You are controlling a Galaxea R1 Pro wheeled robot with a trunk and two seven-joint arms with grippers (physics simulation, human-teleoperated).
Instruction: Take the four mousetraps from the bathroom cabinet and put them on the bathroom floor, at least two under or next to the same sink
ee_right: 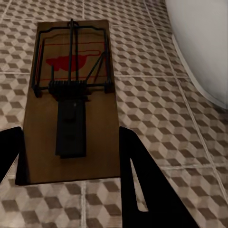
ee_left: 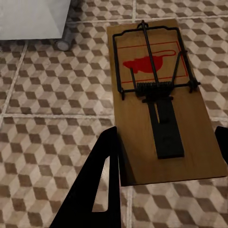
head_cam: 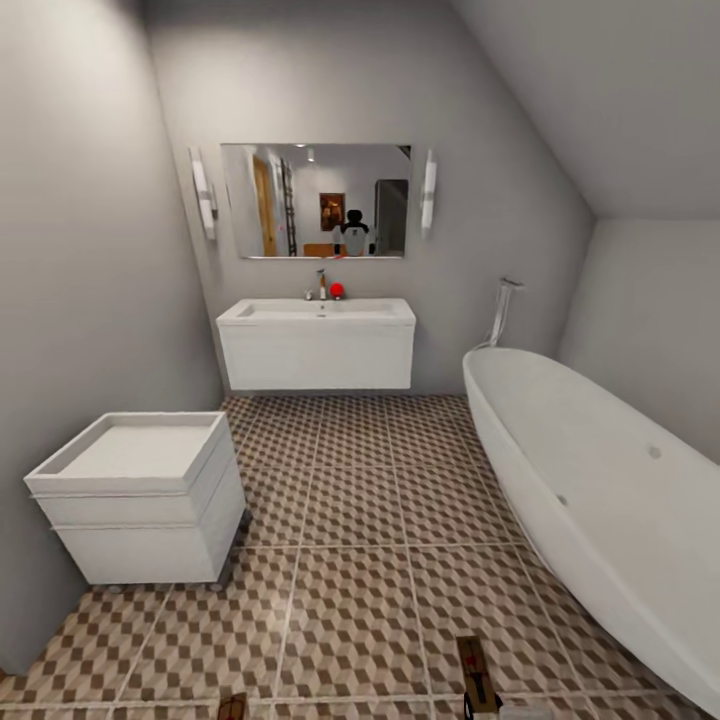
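My left gripper (ee_left: 166, 161) is shut on a mousetrap (ee_left: 194, 118), a flat wooden board with a red mouse print and a dark wire spring, held above the bathroom floor (ee_left: 52, 95). The right gripper (ee_right: 71, 159) is shut on a second mousetrap (ee_right: 40, 123) in the same way. In the head view both traps peek in at the bottom edge, one at the left (head_cam: 232, 708) and one at the right (head_cam: 474, 672). The sink (head_cam: 316, 330), white and wall-hung with a chrome tap, lies straight ahead across the cube-patterned floor (head_cam: 360, 500). The cabinet is in view.
A small white drawer unit on castors (head_cam: 140, 500) stands against the left wall. An oval white bathtub (head_cam: 600, 500) runs along the right side under the sloped ceiling. A mirror (head_cam: 316, 200) hangs above the sink, and a small red object (head_cam: 337, 290) sits by the tap.
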